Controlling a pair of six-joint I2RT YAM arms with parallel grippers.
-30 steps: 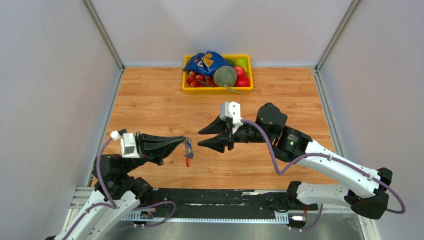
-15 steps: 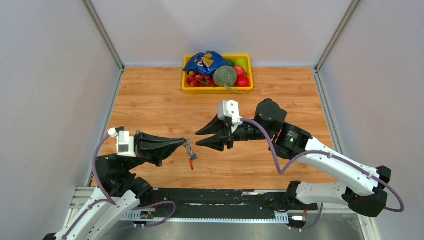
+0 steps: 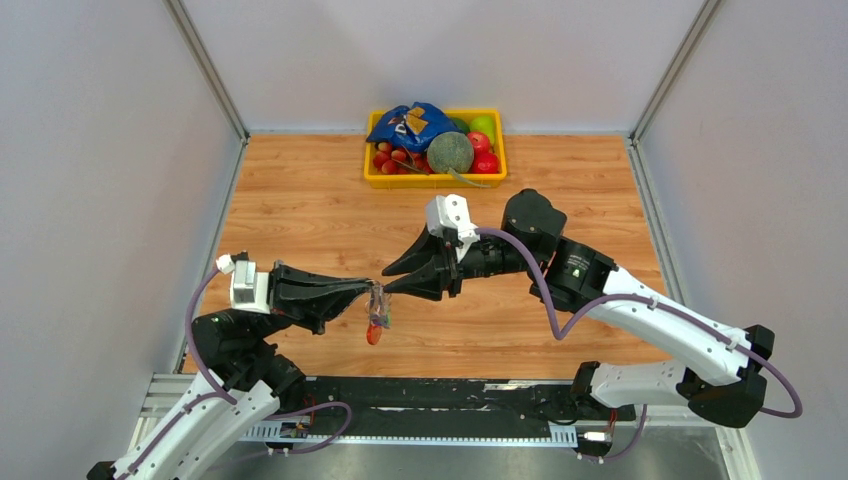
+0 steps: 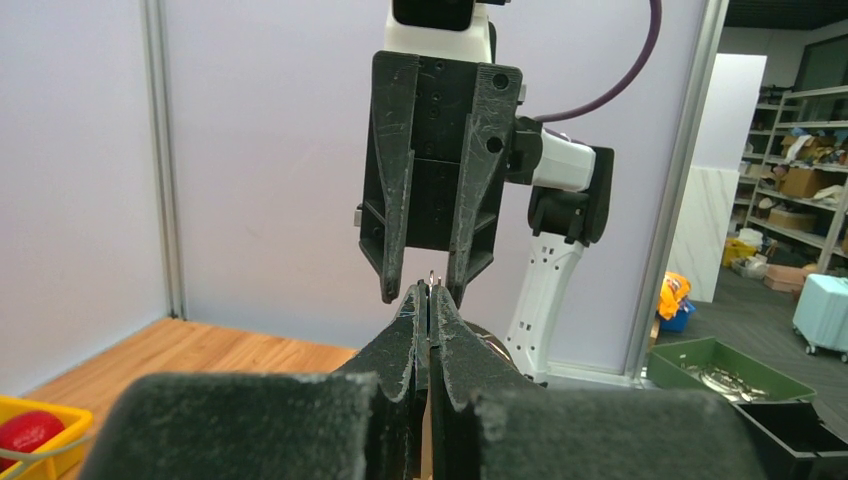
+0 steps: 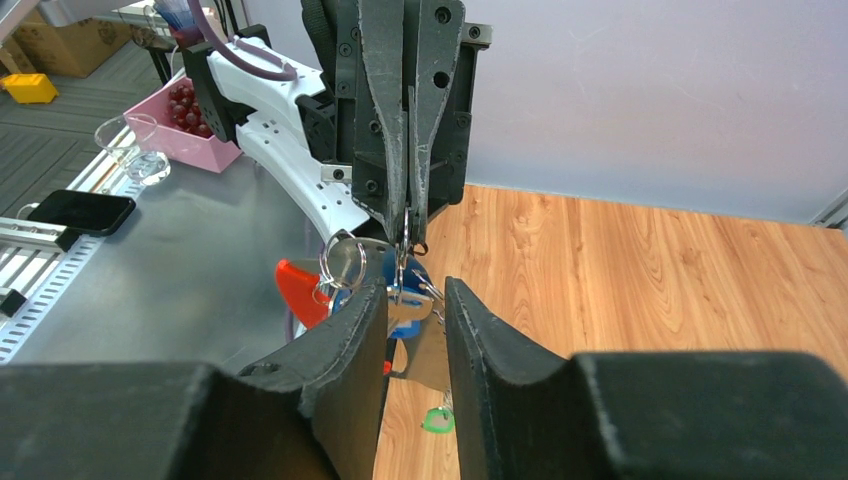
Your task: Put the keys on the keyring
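Item: keyring (image 5: 297, 290), aloft over the counter (image 3: 300, 200), pinched by my left end effector (image 4: 429, 295). My right end effector (image 3: 387, 284) is spread, flanking the blue-headed keys (image 5: 398, 290). Threading unconfirmed; probably midway.

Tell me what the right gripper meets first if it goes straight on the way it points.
Probably the keyring hanging from the shut left gripper, just at the mouth of the open right gripper; depth is unclear.
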